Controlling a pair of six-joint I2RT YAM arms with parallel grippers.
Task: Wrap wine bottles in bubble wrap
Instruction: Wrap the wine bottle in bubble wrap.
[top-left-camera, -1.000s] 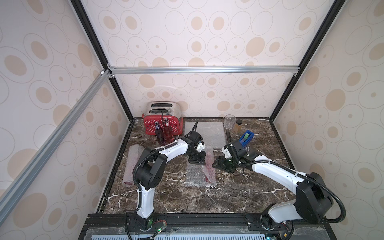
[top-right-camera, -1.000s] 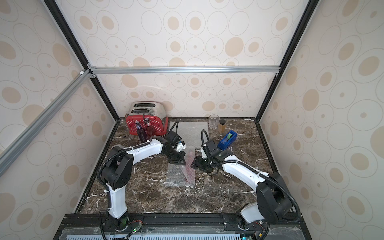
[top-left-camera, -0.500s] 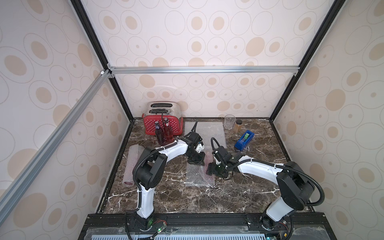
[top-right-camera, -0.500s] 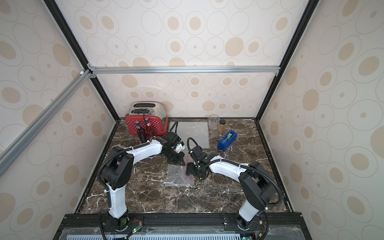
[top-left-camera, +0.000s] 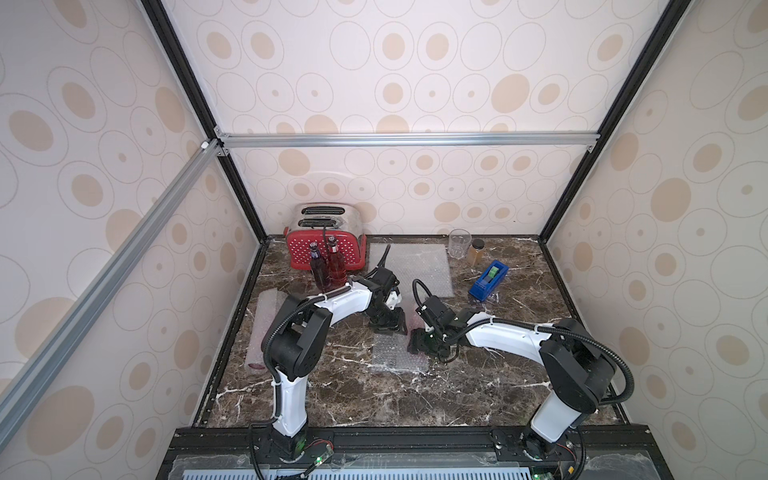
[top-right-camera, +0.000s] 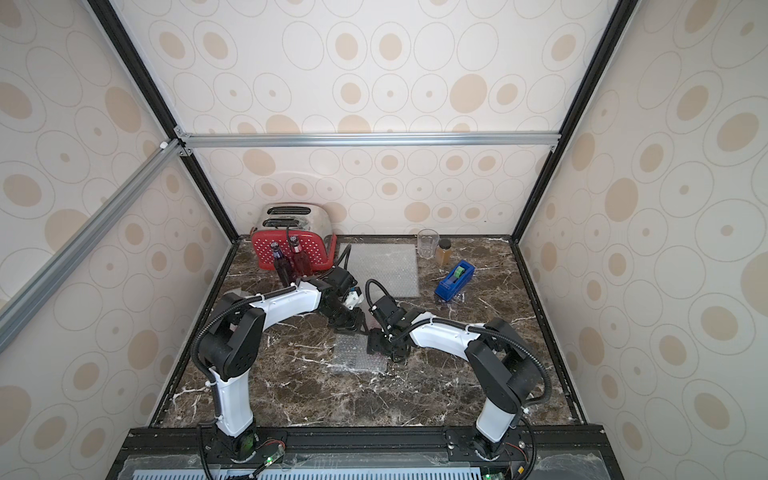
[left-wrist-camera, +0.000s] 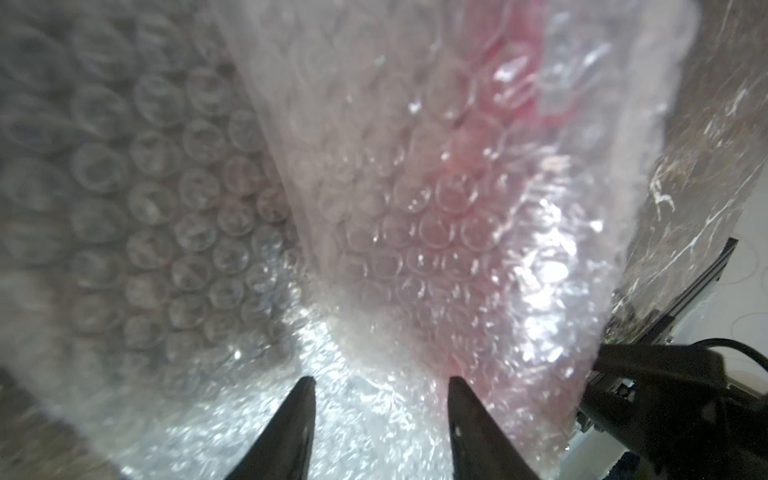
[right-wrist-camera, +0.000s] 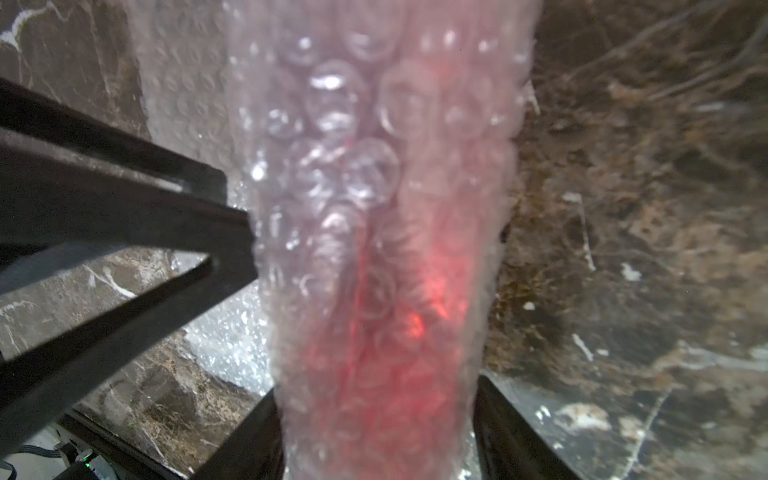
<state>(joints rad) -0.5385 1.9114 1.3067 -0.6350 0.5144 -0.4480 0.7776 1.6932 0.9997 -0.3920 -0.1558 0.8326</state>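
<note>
Wine bottle (right-wrist-camera: 395, 332) with red liquid, rolled in bubble wrap (right-wrist-camera: 332, 124), fills the gap in the right gripper (right-wrist-camera: 376, 390). Its two dark fingers (right-wrist-camera: 249, 440) press against either side of the roll and pinch it across the body, and the roll runs straight out beyond the tips.

The left gripper (left-wrist-camera: 380, 380) has its fingers (left-wrist-camera: 291, 424) spread, with a clear gap between the tips and nothing pinched. The tips sit at one end of the same roll, where the pink of the bottle shows through the wrap just past one tip; whether they touch the wrap cannot be told. Beside the roll, a single flat layer of the wrap lies on the dark marble table (top-left-camera: 374, 399).

In both top views the two grippers are close together near the table's middle, at the far edge of that sheet. Farther out, two more bottles (top-left-camera: 334, 266), one purple and one red, stand upright in front of a red toaster (top-left-camera: 299, 249). A spare sheet (top-left-camera: 411, 266) lies flat behind the arms, and a blue tape dispenser (top-left-camera: 488, 280) lies well apart on the right.
</note>
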